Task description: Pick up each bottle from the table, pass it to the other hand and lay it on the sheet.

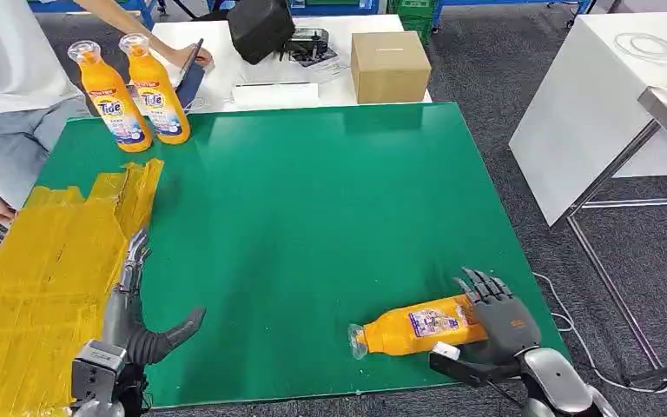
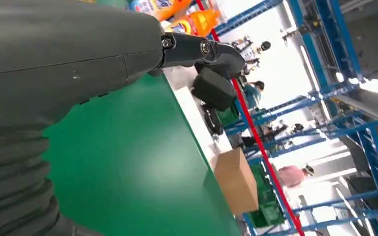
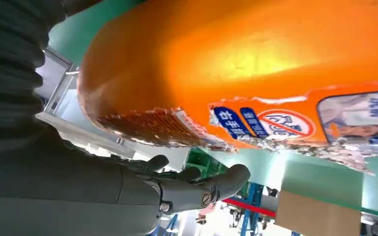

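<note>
An orange bottle (image 1: pixel 421 326) lies on its side on the green mat (image 1: pixel 313 217) near the front right edge, cap pointing left. My right hand (image 1: pixel 499 317) is at its base, fingers spread over the far side and thumb on the near side. In the right wrist view a gap shows between the bottle (image 3: pixel 256 59) and the thumb (image 3: pixel 197 189). Two more orange bottles (image 1: pixel 122 100) (image 1: pixel 158 89) stand upright at the mat's far left corner. The yellow sheet (image 1: pixel 43 261) covers the left side. My left hand (image 1: pixel 135 304) rests open at the sheet's edge, empty.
A cardboard box (image 1: pixel 389 65), a black object (image 1: pixel 260 26) and papers sit on the white table (image 1: pixel 226 43) behind the mat. A person (image 1: pixel 9 61) sits at the far left, one hand (image 1: pixel 193 56) near the upright bottles. Another white table (image 1: pixel 599 95) stands to the right.
</note>
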Available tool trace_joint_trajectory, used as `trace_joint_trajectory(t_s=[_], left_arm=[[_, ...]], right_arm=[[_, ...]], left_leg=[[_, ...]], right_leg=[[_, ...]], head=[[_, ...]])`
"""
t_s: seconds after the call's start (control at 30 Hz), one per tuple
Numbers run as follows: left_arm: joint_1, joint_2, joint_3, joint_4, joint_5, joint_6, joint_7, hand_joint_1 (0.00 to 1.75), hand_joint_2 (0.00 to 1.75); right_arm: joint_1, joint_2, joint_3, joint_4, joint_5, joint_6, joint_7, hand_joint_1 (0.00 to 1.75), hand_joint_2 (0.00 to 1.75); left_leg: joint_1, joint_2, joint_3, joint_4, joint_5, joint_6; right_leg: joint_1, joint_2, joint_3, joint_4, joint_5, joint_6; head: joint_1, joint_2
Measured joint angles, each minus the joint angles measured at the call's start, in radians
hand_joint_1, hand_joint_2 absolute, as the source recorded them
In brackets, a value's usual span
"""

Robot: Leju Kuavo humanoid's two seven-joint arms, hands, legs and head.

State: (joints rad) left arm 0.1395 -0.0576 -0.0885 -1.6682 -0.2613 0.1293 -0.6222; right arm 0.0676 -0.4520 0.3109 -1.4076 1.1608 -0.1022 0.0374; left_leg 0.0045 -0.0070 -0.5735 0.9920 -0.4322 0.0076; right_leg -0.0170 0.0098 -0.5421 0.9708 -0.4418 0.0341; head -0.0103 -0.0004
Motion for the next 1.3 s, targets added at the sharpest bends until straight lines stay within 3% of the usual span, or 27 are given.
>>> trace_joint_trajectory(t_s=[0.03, 0.13, 0.17, 0.5, 1.1, 1.2, 1.3], left_arm=[[-0.002, 0.000, -0.001, 0.002, 0.000, -0.002, 0.000, 0.00, 1.75], [-0.004, 0.000, -0.002, 0.005, 0.001, -0.003, 0.000, 0.00, 1.75], [-0.005, 0.000, -0.002, 0.007, 0.001, -0.004, 0.000, 0.00, 1.75], [-0.008, 0.000, -0.017, 0.016, 0.015, -0.006, 0.008, 0.00, 1.75], [-0.012, 0.000, -0.039, 0.016, 0.029, -0.018, 0.009, 0.00, 1.75], [-0.013, 0.000, -0.053, 0.016, 0.058, -0.075, 0.032, 0.00, 1.75], [-0.026, 0.000, -0.085, 0.023, 0.076, -0.142, 0.061, 0.00, 1.75]], right_arm=[[-0.006, 0.005, 0.000, 0.011, 0.000, 0.000, -0.001, 0.35, 1.75], [-0.018, 0.014, 0.000, 0.030, 0.003, -0.001, -0.002, 1.33, 1.75], [-0.021, 0.017, 0.000, 0.037, 0.004, -0.002, -0.004, 1.40, 1.75], [-0.057, 0.046, 0.000, 0.100, -0.040, -0.018, -0.067, 1.75, 1.75], [-0.014, 0.119, -0.028, 0.077, -0.117, -0.198, -0.153, 1.75, 1.75], [-0.004, 0.174, -0.071, 0.053, -0.227, -0.275, -0.211, 1.75, 1.75], [-0.004, 0.240, -0.119, 0.010, -0.391, -0.279, -0.283, 1.75, 1.75]], left_leg=[[0.000, 0.000, 0.002, 0.000, 0.000, 0.001], [0.000, 0.000, 0.005, 0.000, -0.002, 0.002], [0.000, 0.000, 0.005, 0.000, -0.002, 0.002], [0.000, 0.002, 0.004, 0.000, 0.000, 0.002], [0.000, 0.001, -0.003, 0.000, 0.000, 0.002], [0.000, 0.000, -0.006, 0.000, 0.000, 0.002], [0.000, 0.000, -0.006, 0.000, 0.000, 0.002]], right_leg=[[0.000, 0.000, -0.003, -0.001, 0.000, 0.000], [0.000, 0.000, -0.001, -0.001, -0.001, 0.000], [0.000, 0.000, -0.001, -0.001, -0.001, 0.000], [0.000, 0.001, 0.007, -0.001, 0.001, 0.001], [0.000, 0.001, 0.002, 0.000, 0.001, 0.001], [0.000, 0.001, -0.001, 0.000, 0.001, 0.001], [0.000, 0.001, -0.001, 0.000, 0.001, 0.001]], head=[[0.000, 0.000], [0.000, 0.000], [0.000, 0.000], [0.000, 0.000], [0.000, 0.000], [0.000, 0.000], [0.000, 0.000]])
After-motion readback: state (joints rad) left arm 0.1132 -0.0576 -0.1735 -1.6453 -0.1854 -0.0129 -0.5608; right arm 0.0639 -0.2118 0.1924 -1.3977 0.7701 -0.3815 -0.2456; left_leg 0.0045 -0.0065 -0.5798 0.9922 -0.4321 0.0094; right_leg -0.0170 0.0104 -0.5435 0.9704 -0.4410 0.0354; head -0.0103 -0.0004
